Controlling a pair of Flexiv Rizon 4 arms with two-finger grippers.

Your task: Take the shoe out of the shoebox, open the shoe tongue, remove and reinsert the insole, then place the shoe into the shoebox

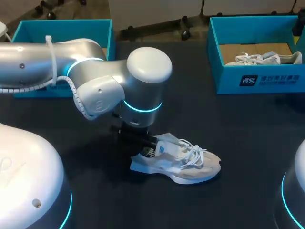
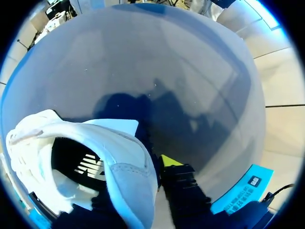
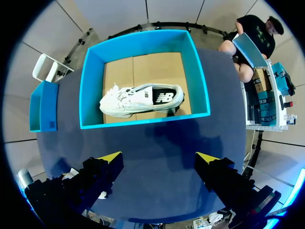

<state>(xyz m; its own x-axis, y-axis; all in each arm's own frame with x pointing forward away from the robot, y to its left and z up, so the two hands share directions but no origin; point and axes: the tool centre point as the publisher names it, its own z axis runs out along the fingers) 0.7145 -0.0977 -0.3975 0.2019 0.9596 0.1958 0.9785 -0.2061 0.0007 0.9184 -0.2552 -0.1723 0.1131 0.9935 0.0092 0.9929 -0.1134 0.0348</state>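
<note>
A white and beige shoe [image 1: 183, 162] lies on its sole in the middle of the black table, laces loose and tongue lifted. My left gripper [image 1: 147, 149] comes down on its heel. In the left wrist view the heel wall [image 2: 131, 174] stands between the fingers of the left gripper [image 2: 138, 177]: one yellow tip [image 2: 169, 160] presses the outside, the other finger is inside the shoe. The dark insole [image 2: 78, 162] shows inside. My right gripper [image 3: 159, 160] hangs open and empty above the table, in front of the right shoebox [image 3: 143, 122].
The right teal shoebox [image 1: 257, 78] at the back right holds a second white shoe [image 1: 267, 58], also seen as the boxed shoe [image 3: 143, 100]. A second teal shoebox [image 1: 28, 31] stands at the back left, partly behind my left arm [image 1: 95, 81].
</note>
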